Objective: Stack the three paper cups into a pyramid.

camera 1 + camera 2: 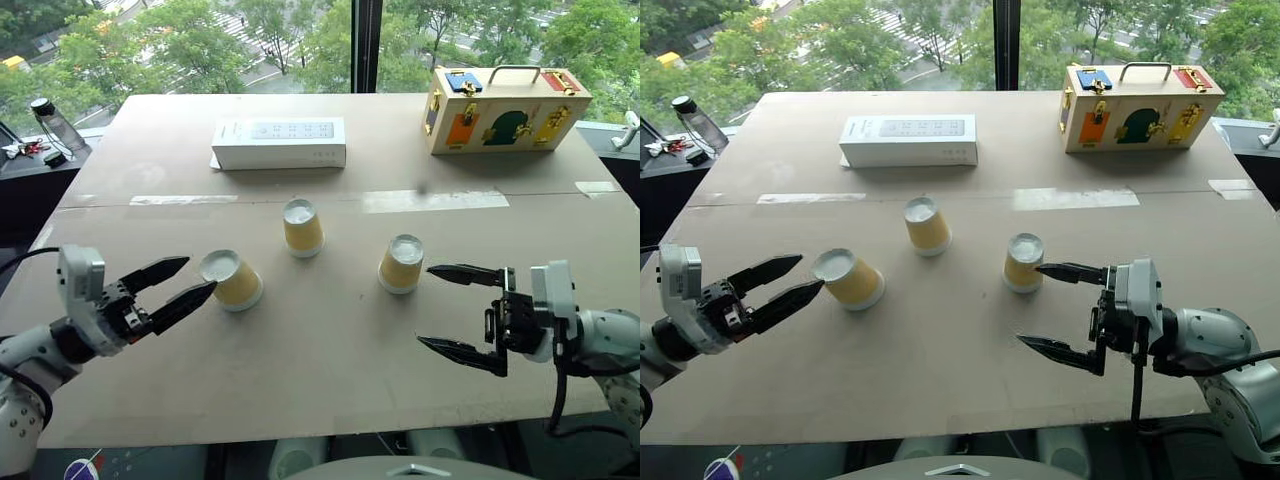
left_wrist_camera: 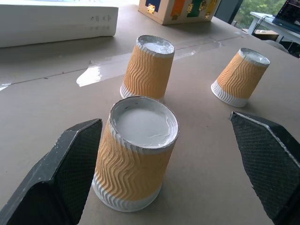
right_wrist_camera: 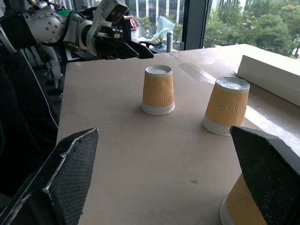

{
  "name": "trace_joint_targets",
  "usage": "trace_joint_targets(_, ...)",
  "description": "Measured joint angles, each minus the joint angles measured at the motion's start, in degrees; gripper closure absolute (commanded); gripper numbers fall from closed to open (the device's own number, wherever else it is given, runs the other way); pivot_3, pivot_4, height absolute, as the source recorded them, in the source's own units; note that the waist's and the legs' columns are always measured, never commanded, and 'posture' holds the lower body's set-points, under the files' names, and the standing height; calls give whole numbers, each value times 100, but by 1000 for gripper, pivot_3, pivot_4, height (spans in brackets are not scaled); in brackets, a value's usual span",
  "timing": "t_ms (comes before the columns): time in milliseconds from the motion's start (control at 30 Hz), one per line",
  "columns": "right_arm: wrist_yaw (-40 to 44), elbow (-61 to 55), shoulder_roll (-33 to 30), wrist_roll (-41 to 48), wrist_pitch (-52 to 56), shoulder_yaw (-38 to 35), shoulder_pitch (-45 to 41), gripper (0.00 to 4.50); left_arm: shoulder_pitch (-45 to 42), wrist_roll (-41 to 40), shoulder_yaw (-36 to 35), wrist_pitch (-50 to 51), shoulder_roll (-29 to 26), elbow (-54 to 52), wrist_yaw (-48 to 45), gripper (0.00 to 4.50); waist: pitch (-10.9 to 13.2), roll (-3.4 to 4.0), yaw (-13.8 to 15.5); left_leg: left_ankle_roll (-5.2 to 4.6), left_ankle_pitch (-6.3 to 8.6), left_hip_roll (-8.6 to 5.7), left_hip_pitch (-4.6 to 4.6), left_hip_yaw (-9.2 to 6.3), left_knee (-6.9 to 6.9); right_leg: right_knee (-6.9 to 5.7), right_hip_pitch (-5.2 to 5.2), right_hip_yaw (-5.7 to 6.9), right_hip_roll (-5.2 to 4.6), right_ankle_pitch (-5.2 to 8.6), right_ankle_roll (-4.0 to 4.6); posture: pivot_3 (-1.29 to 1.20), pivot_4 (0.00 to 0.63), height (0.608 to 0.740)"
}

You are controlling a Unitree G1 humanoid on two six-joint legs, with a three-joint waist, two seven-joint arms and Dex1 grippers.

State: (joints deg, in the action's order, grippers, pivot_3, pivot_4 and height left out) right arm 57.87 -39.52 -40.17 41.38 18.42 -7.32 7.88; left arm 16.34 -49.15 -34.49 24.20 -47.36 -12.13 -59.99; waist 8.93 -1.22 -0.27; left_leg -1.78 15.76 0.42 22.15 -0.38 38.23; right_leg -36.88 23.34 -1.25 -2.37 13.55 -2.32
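Broad brown cardboard-covered table (image 1: 330,350) fills the frame; bare board runs across the lower half to the near edge. Long white rectangular box (image 1: 280,143) upper centre, wooden latch box with coloured panels (image 1: 505,109) upper right.

Three yellow-orange ribbed paper cups, white at rim and base, stand upside down and apart, unstacked: left cup (image 1: 231,279) centre-left, middle cup (image 1: 302,228) above centre, right cup (image 1: 402,263) centre-right.

Left gripper (image 1: 176,287) lower left, level, fingers spread, tips just beside the left cup, holding nothing. Right gripper (image 1: 462,310) lower right, spread wide, empty, near the right cup.
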Motion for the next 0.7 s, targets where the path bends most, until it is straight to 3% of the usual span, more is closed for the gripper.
trace_joint_targets(200, -76, -41, 64, -29, -124, -54, 323, 77, -360, 586, 256, -387, 24, 496, -247, 0, -1, -8, 24, 0, 0, 1, -7, -1, 5, -1, -1, 4, -7, -2, 3, 0, 150, 740)
trace_joint_targets(567, -291, -322, 74, -38, -201, -271, 969, 77, -1275, 1478, 1337, -1113, 391, 1211, -480, 0, 0, -10, 95, 1, 0, 1, 3, 0, 1, 1, 1, 7, -10, -12, -9, 0, 150, 740)
trace_joint_targets(667, -355, -358, 74, -48, -228, -280, 1048, 0, -1515, 1618, 1534, -1265, 481, 1440, -544, 802, 0, -12, 109, 0, 0, 1, 4, -1, 5, 0, 0, 10, -12, -5, 3, 0, 150, 740)
trace_joint_targets(700, -384, -396, 74, -53, -232, -280, 1102, 0, -1604, 1653, 1595, -1320, 502, 1517, -594, 1271, 0, -12, 116, 0, 0, 1, 4, -2, 6, 0, 0, 13, -11, -5, 3, 0, 150, 740)
